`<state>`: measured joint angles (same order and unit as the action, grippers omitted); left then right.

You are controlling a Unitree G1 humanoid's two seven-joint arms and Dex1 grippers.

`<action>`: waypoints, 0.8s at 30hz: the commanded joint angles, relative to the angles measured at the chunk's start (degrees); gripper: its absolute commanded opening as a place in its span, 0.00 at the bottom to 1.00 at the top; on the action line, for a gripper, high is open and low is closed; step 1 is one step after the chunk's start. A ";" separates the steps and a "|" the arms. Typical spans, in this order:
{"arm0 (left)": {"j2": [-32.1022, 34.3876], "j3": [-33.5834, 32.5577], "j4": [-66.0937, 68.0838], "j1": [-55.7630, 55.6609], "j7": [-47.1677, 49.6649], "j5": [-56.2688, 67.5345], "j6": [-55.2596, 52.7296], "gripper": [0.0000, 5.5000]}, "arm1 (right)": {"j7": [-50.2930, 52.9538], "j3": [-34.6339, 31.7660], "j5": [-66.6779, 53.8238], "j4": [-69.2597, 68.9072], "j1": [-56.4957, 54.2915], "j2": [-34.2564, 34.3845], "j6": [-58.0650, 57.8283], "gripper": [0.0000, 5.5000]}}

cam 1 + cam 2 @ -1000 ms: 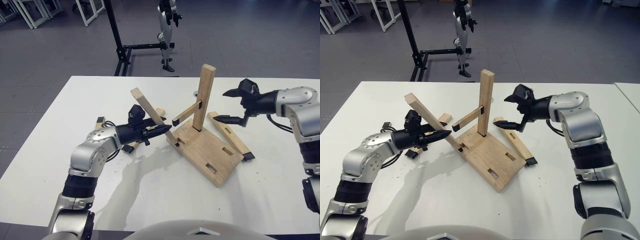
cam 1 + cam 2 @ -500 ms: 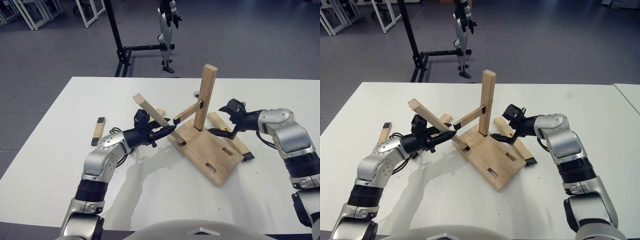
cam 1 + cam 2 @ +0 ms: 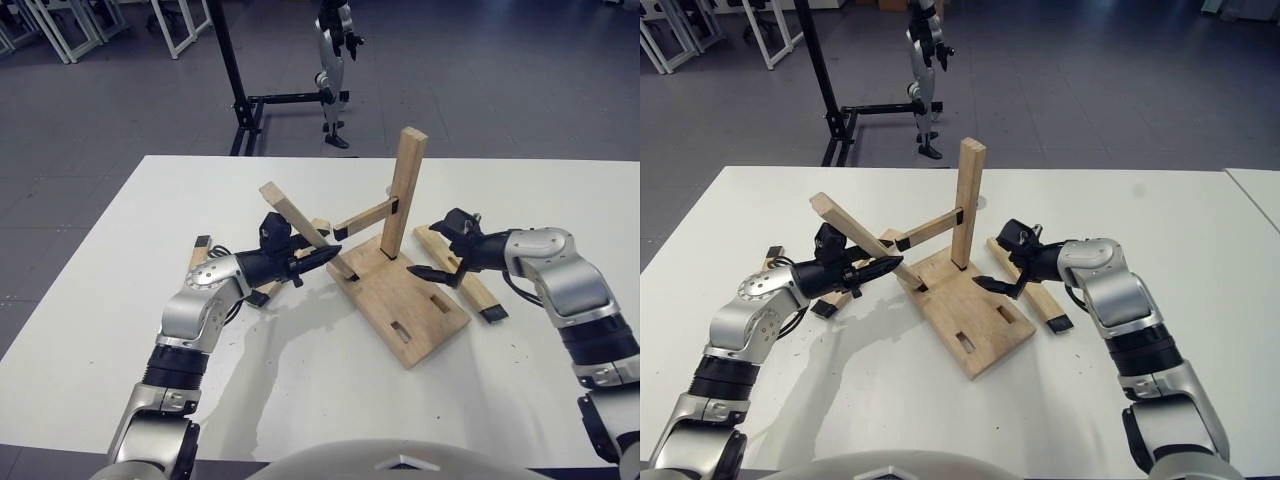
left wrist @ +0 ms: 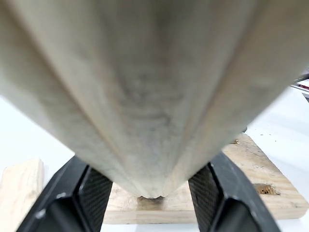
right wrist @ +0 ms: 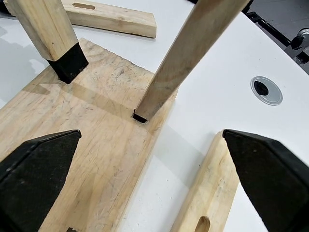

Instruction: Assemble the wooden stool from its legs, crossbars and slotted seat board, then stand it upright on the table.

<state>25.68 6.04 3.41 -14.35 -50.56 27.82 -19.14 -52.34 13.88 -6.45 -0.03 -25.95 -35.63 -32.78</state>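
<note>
**Second leg gripped at a lean, right gripper open beside the board**

The slotted seat board (image 3: 405, 300) lies flat near the middle of the table (image 3: 120, 330), slots facing up. One leg (image 3: 403, 190) stands upright in a slot at the board's far edge. A crossbar (image 3: 365, 214) juts from it toward the robot's left, its free end in the air. A second leg (image 3: 293, 218) leans steeply, its black-tipped lower end on the board's left corner; whether that tip sits in a slot cannot be told.

The left gripper (image 3: 325, 256) pinches this leaning leg low down, fingers (image 4: 94, 193) pressed against two opposite sides. The low grip probably lets it swing the leg upright and steer the foot home while the crossbar's free end is met.

The right gripper (image 3: 425, 249) hovers at the board's right side with fingers (image 5: 34, 179) spread wide and nothing between them. It seems placed to steady the board or the upright leg.

Just beside it, a loose leg (image 3: 468, 282) lies on the table along the board's right edge. More loose pieces (image 3: 199, 252) lie near the left arm. The stool looks far from ready to stand.
</note>
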 commanded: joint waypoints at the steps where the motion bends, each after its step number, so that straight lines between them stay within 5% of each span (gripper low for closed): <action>1: -0.86 4.51 5.83 2.48 2.13 -5.39 -4.34 0.38 | 1.00 -0.21 0.14 -0.94 -0.61 0.89 0.01 1.00; 24: 4.69 10.59 11.98 -6.93 -6.93 -7.21 -6.03 0.38 | 4.94 2.42 0.23 -3.64 0.89 6.46 -0.21 1.00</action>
<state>28.27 12.24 11.18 -24.89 -55.59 25.55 -19.65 -47.12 15.08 -6.29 -2.41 -25.23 -30.15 -32.70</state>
